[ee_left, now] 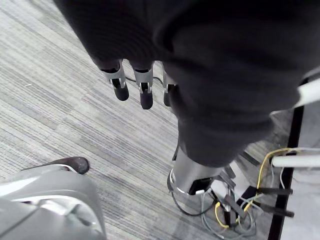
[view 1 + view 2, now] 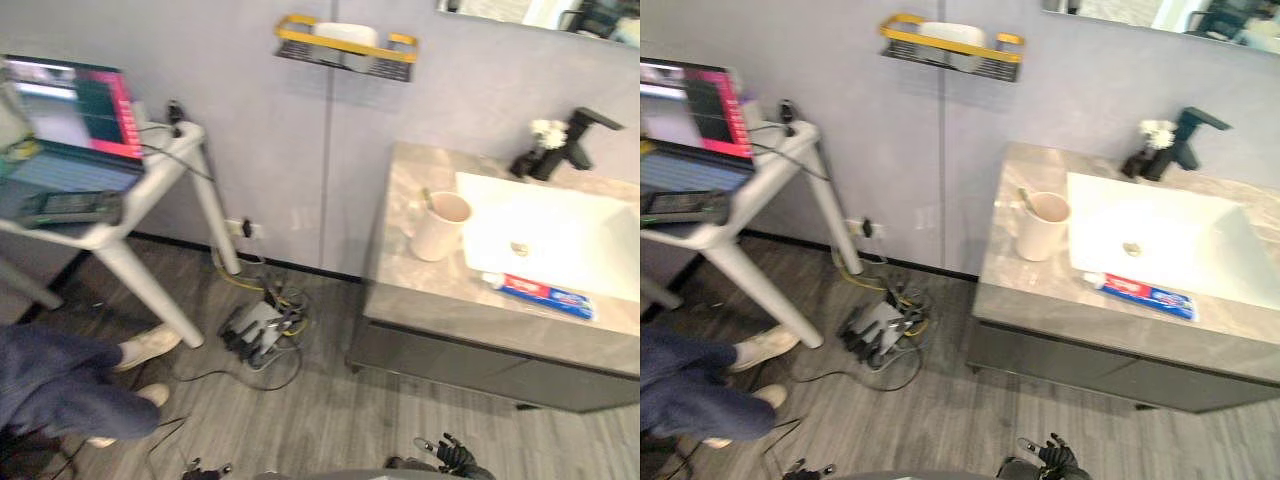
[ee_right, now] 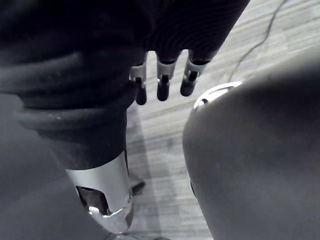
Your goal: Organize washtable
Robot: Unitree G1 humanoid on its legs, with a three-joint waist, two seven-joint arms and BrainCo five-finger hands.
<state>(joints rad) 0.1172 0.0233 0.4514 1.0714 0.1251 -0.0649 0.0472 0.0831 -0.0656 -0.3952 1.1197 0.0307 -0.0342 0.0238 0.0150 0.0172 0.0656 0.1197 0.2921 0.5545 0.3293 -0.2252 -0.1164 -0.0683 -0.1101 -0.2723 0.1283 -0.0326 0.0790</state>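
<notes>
The grey stone washtable [image 2: 400, 292] stands at the right, with a white basin [image 2: 560, 235] and a black faucet [image 2: 575, 140]. A cream cup [image 2: 438, 226] with a toothbrush [image 2: 428, 197] in it sits left of the basin. A red, white and blue toothpaste tube [image 2: 545, 296] lies on the front edge of the counter. My right hand [image 2: 452, 456] hangs low in front of the washtable, well short of it, and its fingers [image 3: 162, 80] are relaxed and hold nothing. My left hand [image 2: 205, 468] also hangs over the floor, with its fingers [image 1: 132, 85] straight and nothing in them.
A black and yellow wall shelf [image 2: 345, 45] holds a white item. At the left, a white side table [image 2: 150, 185] carries a laptop [image 2: 70, 120]. A seated person's legs [image 2: 60, 385] are beside it. A router with tangled cables [image 2: 260, 330] lies on the grey floor.
</notes>
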